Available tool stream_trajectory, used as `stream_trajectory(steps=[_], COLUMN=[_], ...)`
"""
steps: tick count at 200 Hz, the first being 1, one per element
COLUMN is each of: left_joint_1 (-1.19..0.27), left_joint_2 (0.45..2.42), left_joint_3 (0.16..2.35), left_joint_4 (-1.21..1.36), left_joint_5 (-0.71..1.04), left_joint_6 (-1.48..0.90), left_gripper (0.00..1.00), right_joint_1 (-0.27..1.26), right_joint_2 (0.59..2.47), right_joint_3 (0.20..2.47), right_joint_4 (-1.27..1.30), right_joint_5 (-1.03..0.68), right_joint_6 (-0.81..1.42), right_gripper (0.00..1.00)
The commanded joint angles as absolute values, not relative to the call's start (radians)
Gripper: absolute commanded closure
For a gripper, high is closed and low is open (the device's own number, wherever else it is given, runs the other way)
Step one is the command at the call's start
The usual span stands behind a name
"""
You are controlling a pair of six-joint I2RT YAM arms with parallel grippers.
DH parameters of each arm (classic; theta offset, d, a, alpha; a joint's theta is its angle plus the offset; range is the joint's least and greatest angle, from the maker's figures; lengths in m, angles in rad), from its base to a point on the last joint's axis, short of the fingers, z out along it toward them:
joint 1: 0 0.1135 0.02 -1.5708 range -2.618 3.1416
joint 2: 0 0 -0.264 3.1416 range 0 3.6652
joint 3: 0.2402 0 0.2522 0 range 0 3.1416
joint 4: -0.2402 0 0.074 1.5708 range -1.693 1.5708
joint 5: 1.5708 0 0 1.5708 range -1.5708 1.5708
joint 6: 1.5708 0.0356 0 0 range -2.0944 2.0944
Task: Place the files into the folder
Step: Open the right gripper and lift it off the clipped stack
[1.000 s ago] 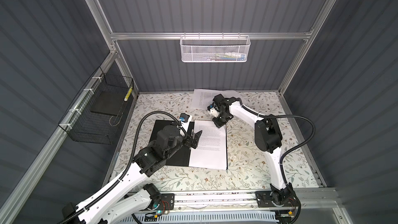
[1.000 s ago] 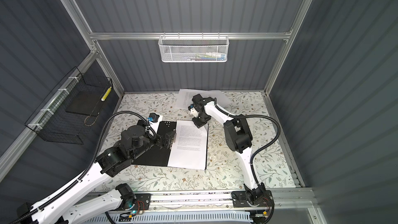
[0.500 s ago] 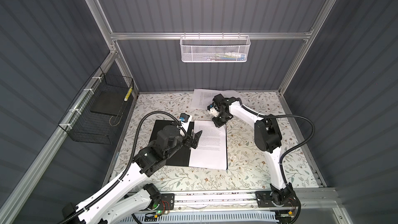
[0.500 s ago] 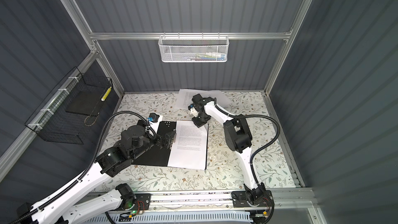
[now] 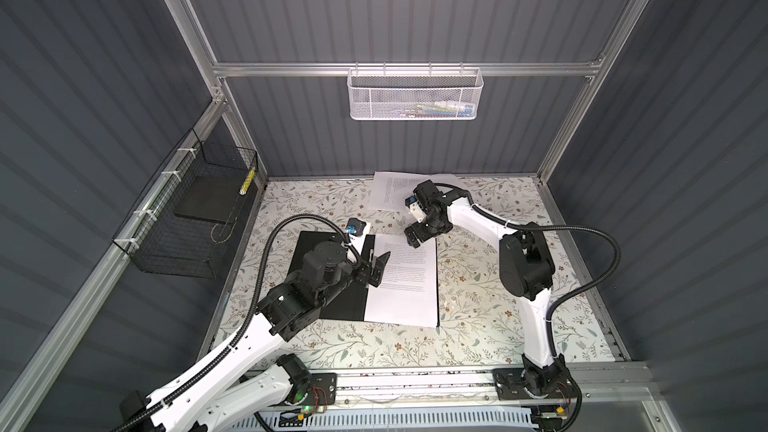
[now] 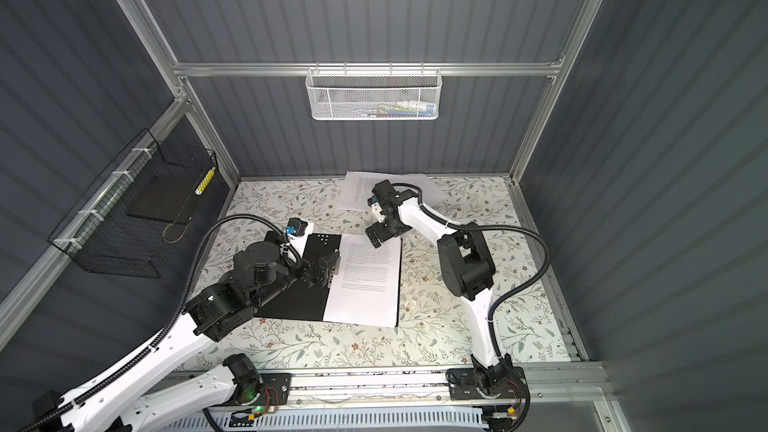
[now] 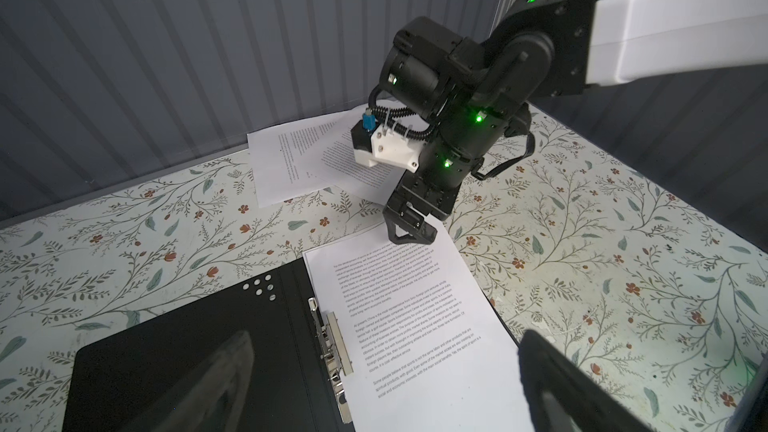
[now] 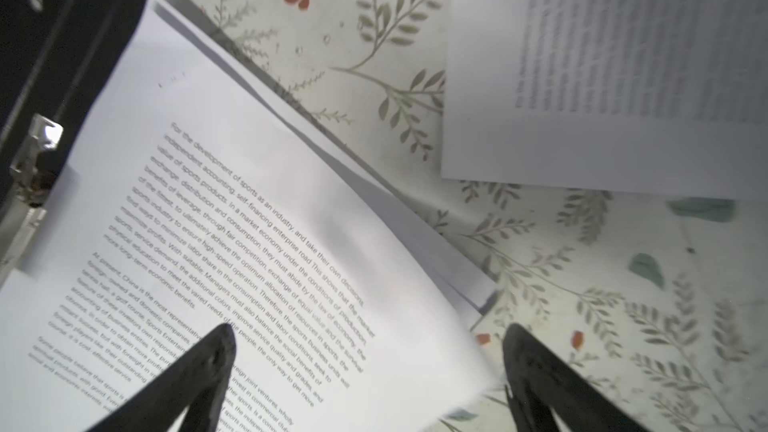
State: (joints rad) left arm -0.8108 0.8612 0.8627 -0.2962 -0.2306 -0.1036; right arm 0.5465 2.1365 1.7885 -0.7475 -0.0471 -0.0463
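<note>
Well, both gape: right pincer (image 5: pixel 412 238) over the far end of the files (image 5: pixel 407 292), left pincer (image 5: pixel 379 268) by the spine; files lie in the open folder (image 6: pixel 299 305) mid-tabletop, spare sheets (image 5: pixel 388 193) at the far edge.

Bare mat (image 5: pixel 478 342) front and right of folder (image 5: pixel 347 309). Back blocked by loose sheets (image 5: pixel 388 193). Right arm (image 5: pixel 482 218) crossing right side; left arm (image 5: pixel 249 342) over folder.

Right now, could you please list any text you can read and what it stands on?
"For the development of sports as an industry": white printed sheet on the open black folder.
"At present, China is the most representative": same sheet.
Loose white sheets behind: print too blurred to read.
</note>
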Motion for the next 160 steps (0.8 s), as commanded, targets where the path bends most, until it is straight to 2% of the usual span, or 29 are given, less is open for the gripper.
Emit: stream_trajectory(steps=[1,39,68,76,91,97,111,126,160], left_joint_1=[-0.814,-0.814,-0.814,-0.814,-0.814,-0.814,-0.814,-0.814,-0.814], left_joint_2=[0.848,0.855,0.862,0.864,0.866,0.866,0.868,0.874,0.882], left_joint_3=[0.859,0.859,0.859,0.859,0.859,0.858,0.859,0.859,0.861], left_joint_4=[-0.300,-0.300,-0.299,-0.299,-0.300,-0.301,-0.300,-0.299,-0.300], left_joint_5=[-0.216,-0.218,-0.218,-0.217,-0.218,-0.221,-0.227,-0.227,-0.227], left_joint_6=[-0.093,-0.092,-0.092,-0.092,-0.090,-0.088,-0.086,-0.085,-0.083], left_gripper=[0.00,0.00,0.00,0.00,0.00,0.00,0.00,0.00,0.00], right_joint_1=[0.544,0.526,0.465,0.419,0.310,0.275,0.239,0.236,0.240], right_joint_2=[2.020,1.866,1.829,1.840,1.886,1.907,1.937,1.977,2.142], right_joint_3=[1.724,1.593,1.529,1.519,1.523,1.529,1.518,1.550,1.737], right_joint_4=[-0.597,-0.396,-0.298,-0.293,-0.280,-0.274,-0.235,-0.264,-0.375], right_joint_5=[0.012,0.077,0.146,0.086,-0.176,-0.221,-0.237,-0.179,-0.265], right_joint_6=[-0.028,0.024,0.125,0.190,0.310,0.371,0.430,0.463,0.497], right_gripper=[0.01,0.01,0.01,0.01,0.01,0.01,0.01,0.01,0.01])
